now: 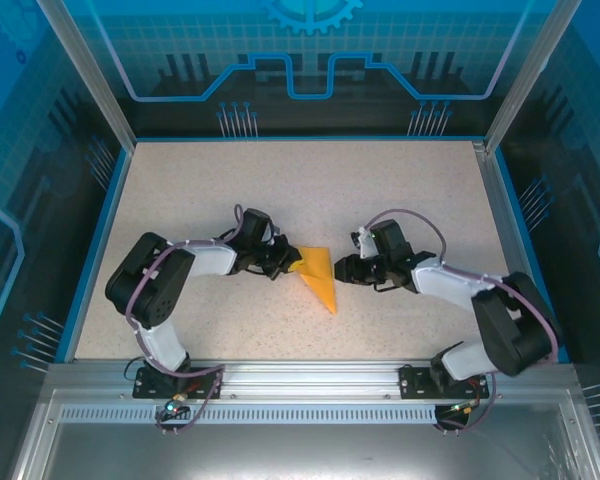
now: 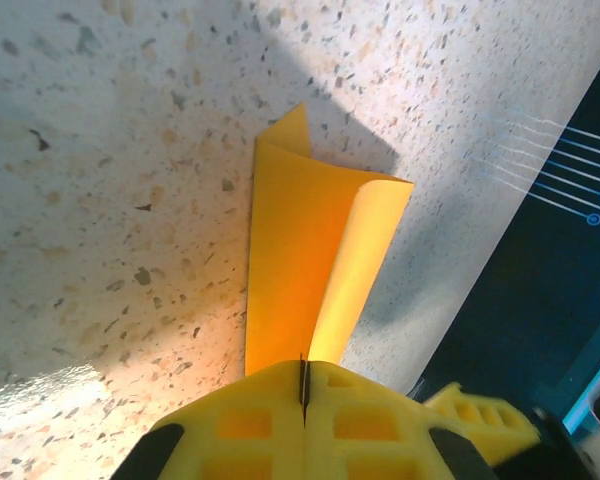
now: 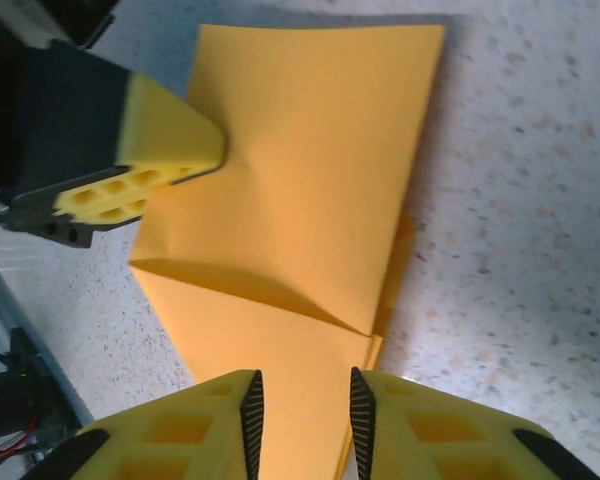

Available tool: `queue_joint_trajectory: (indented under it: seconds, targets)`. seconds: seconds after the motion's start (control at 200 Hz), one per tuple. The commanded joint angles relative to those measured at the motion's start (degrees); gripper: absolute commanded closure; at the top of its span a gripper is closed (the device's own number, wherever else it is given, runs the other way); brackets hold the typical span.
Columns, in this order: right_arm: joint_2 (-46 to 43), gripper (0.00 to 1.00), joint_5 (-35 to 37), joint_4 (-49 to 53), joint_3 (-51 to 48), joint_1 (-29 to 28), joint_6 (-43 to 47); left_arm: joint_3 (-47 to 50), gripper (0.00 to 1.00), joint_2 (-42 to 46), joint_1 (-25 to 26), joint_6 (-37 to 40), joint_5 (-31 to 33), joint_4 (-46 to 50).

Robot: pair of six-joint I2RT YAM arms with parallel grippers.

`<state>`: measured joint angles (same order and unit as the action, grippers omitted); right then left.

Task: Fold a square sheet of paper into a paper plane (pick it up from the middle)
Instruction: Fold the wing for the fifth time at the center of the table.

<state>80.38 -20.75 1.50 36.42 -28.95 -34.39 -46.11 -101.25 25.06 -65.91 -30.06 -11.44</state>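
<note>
Orange marks the task's thing for you: the thin folded orange paper sheet [image 1: 318, 280] lies at the middle of the speckled beige worktop [image 1: 410, 180], between the two hands, its long point aimed toward the arm bases. From the overhead camera you see the left hand [image 1: 286, 262] at the sheet's left edge and the right hand [image 1: 342, 270] at its right edge, but not how their jaws stand.

The wrist cameras tell you that. On the left wrist view, the left hand's yellow fingers [image 2: 250, 420] meet with no gap, pinched on the near edge of the sheet. A flap of paper curls up off the worktop in front of them, a lift you cannot make out from overhead. On the right wrist view, the right hand's jaws stand apart. The sheet runs into the gap between them, and neither black-ribbed pad [image 3: 251, 405] visibly presses on it. That view also gives you the creases: a broad upper panel over a diagonal fold, with the left hand's yellow finger on the sheet's far edge.

Around the worktop you have blue-lit walls [image 1: 40, 200] on aluminium posts [image 1: 80, 70] and an aluminium rail [image 1: 310, 378] at the near edge carrying both bases. Both black-and-white arms [image 1: 160, 285] bend inward, and the left hand hides part of the sheet's left edge from above.
</note>
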Motion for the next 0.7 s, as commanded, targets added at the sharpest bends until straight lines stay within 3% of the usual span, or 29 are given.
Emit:
queue_joint_trajectory:
  seconds: [0.0, 0.12, 0.335, 0.54, 0.695]
  targets:
    - [-2.26, 0.65, 15.56, 3.84, -0.44, -8.59, 6.44, -0.3, 0.99, 1.76, -0.27, 1.24, 1.71, 3.01]
    - [-1.58, 0.64, 30.02, -0.1, -1.18, -18.96, 10.87, -0.65, 0.99, 1.2, -0.27, 1.62, 1.42, 3.33]
    - [3.11, 0.58, 47.89, -2.83, 0.62, -31.81, 19.93, -0.71, 0.98, 0.95, -0.28, 1.52, 0.93, 3.43]
    - [10.62, 0.58, 57.87, -0.77, 4.83, -36.92, 22.87, -0.85, 0.98, 0.96, -0.28, 1.66, 0.8, 3.37]
    - [12.29, 0.61, 60.44, -1.25, 5.15, -37.71, 22.16, -0.93, 0.98, 0.97, -0.29, 1.8, 0.71, 3.88]
